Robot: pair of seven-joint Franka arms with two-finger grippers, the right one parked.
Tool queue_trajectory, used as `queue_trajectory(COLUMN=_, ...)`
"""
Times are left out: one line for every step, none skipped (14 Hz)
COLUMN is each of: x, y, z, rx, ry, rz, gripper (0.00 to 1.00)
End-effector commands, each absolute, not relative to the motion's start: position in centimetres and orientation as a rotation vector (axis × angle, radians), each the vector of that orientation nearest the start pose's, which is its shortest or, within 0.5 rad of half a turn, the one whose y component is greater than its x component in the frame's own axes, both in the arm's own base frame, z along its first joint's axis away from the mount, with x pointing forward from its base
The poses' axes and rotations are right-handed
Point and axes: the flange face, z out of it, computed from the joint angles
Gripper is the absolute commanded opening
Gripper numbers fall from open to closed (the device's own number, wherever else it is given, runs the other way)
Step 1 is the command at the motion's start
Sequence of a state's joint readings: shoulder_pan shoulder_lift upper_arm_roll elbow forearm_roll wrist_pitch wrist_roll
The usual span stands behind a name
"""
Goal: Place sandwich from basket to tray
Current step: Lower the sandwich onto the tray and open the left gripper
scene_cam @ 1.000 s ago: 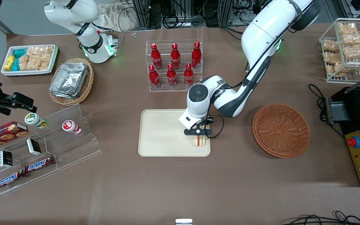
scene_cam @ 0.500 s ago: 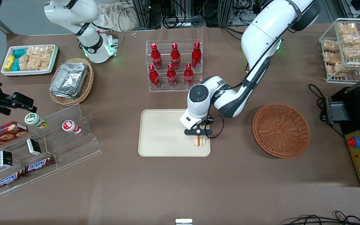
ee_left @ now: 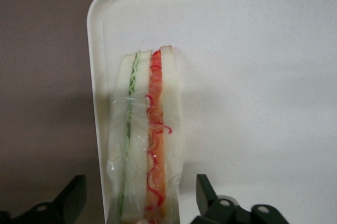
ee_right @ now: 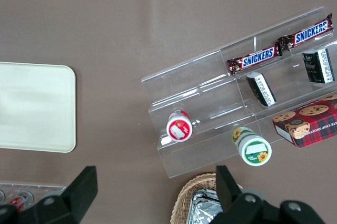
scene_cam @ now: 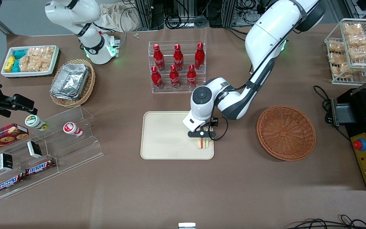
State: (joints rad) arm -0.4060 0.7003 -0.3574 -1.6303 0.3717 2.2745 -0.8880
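Observation:
The sandwich (scene_cam: 203, 143) (ee_left: 147, 145) stands on its edge on the cream tray (scene_cam: 164, 136) (ee_left: 253, 76), close to the tray's corner nearest the front camera and the basket. Its bread and its red, orange and green layers show through clear wrap. My gripper (scene_cam: 202, 135) (ee_left: 139, 203) hangs right above the sandwich and is open. One black finger (ee_left: 71, 197) stands off one side of the wedge and the other finger (ee_left: 206, 195) off the other side, each with a gap. The reddish-brown woven basket (scene_cam: 286, 133) sits on the table beside the tray, toward the working arm's end.
A clear rack of red bottles (scene_cam: 177, 66) stands farther from the front camera than the tray. An acrylic shelf with snacks (scene_cam: 43, 149) and a tan basket of foil containers (scene_cam: 71, 83) lie toward the parked arm's end. A wire rack of packets (scene_cam: 354, 47) and a black machine (scene_cam: 365, 127) lie toward the working arm's end.
The gripper has shifted very slightly toward the basket. The sandwich stays in the same spot on the tray.

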Motion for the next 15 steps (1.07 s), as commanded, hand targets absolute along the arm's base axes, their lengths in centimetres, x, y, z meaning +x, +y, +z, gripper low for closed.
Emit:
queue_trajectory(x=52.3, y=-44.6, z=23.1, rx=-3.098, ry=0.038, rz=-0.104, gripper=1.00)
queue_trajectory(x=52.3, y=-44.6, z=23.3, rx=-3.098, ry=0.042, rz=-0.106, gripper=1.00)
queue_trajectory(x=52.3, y=-44.7, z=23.5, rx=-3.097, ry=0.049, rz=-0.109, gripper=1.00)
queue_trajectory(x=52.4, y=-44.6, z=23.8, rx=-3.095, ry=0.043, rz=-0.112, gripper=1.00)
queue_trajectory(x=52.6, y=-44.5, z=24.2, rx=-3.088, ry=0.025, rz=-0.103, gripper=1.00)
queue_trajectory(x=52.9, y=-44.5, z=25.0, rx=-3.079, ry=0.007, rz=-0.094, gripper=1.00)
queue_trajectory(x=53.1, y=-44.2, z=25.7, rx=-3.064, ry=-0.007, rz=-0.079, gripper=0.99)
queue_trajectory(x=53.4, y=-43.8, z=26.8, rx=-3.054, ry=-0.038, rz=-0.054, gripper=0.99)
queue_trajectory(x=53.8, y=-43.1, z=28.1, rx=-3.055, ry=-0.085, rz=-0.028, gripper=0.99)
queue_trajectory(x=54.8, y=-42.1, z=30.8, rx=-3.065, ry=-0.122, rz=-0.055, gripper=0.99)
queue_trajectory(x=56.0, y=-40.2, z=32.6, rx=-3.069, ry=-0.184, rz=-0.062, gripper=0.99)
queue_trajectory(x=56.6, y=-39.1, z=34.5, rx=-3.086, ry=-0.233, rz=-0.057, gripper=0.99)
queue_trajectory(x=56.9, y=-38.1, z=36.0, rx=-3.088, ry=-0.275, rz=-0.051, gripper=0.99)
queue_trajectory(x=57.1, y=-36.9, z=37.4, rx=-3.071, ry=-0.297, rz=-0.048, gripper=0.99)
queue_trajectory(x=57.6, y=-35.4, z=38.4, rx=-3.057, ry=-0.328, rz=-0.047, gripper=0.99)
